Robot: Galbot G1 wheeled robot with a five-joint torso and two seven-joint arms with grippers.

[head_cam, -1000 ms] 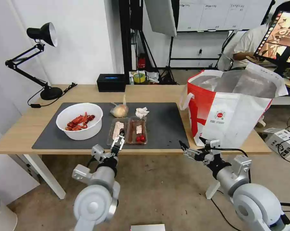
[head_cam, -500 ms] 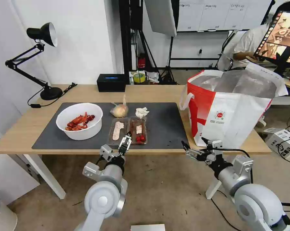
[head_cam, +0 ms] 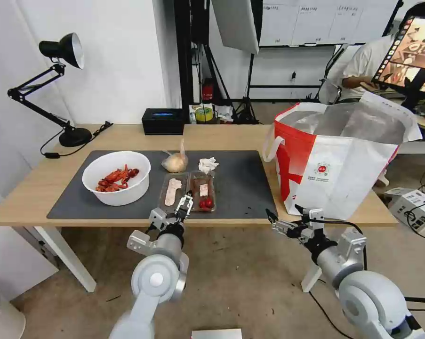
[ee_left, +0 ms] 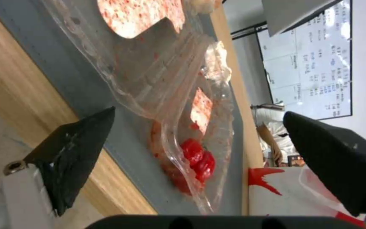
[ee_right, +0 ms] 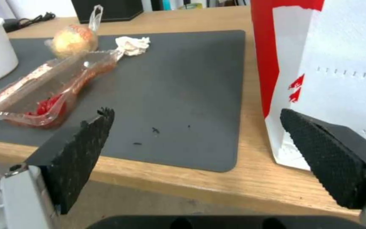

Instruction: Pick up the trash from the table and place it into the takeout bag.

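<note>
Clear plastic tray (head_cam: 188,191) lies before the left gripper (head_cam: 184,205), jaws apart, at the bench (head_cam: 231,134) edge. Right gripper (head_cam: 284,221) hovers open near the takeout bag (head_cam: 344,160).

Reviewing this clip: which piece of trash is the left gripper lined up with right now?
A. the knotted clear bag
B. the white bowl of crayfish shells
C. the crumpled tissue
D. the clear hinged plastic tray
D. The left gripper sits open at the near edge of the clear hinged plastic tray, and its wrist view shows that tray between the open fingers, not yet gripped.
</note>
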